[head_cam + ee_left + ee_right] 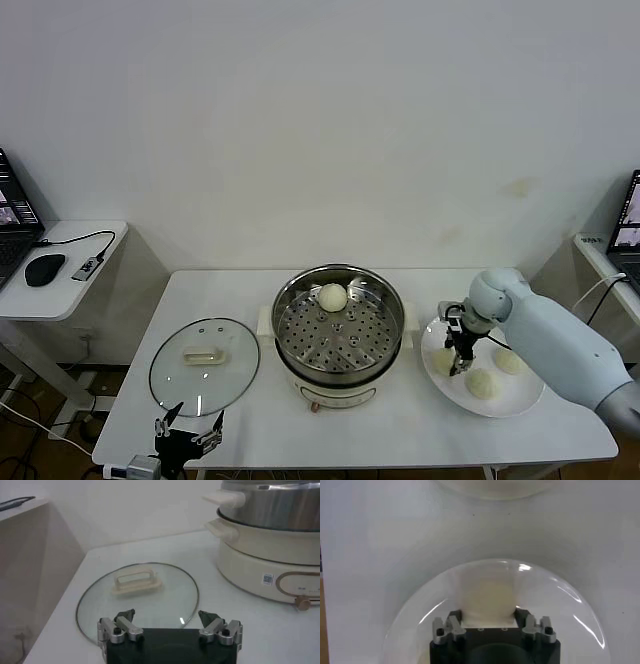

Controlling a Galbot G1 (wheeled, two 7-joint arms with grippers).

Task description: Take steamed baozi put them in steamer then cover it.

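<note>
My left pincer (188, 420) hangs at the near edge of the white bench (250, 440), fingers spread wide, holding nothing. Just beyond it lies the glass lid (205, 365) flat on the bench, cream handle (136, 581) up, to the left of the steamer (339, 325). Left wrist view: lid right in front of my open fingertips, steamer's cream base (270, 565) past it.

My right pincer (457, 365) is down on the white plate (500, 405) at the right of the bench, closing on a baozi (485, 597) at the plate's left side. Right wrist view shows that bun between both fingers (454, 619), sitting on the plate. In the head view this bun (444, 361) is partly hidden behind the pincer. Two more baozi on the same plate: one near the middle (482, 383), one farther right (510, 361), apart from each other.

Steamer stands mid-bench between lid and plate, uncovered, perforated tray showing. One baozi (332, 296) already sits on the tray, toward the far rim.

Further back left, a side desk (90, 290) with a mouse (44, 268) and a laptop (15, 220).
</note>
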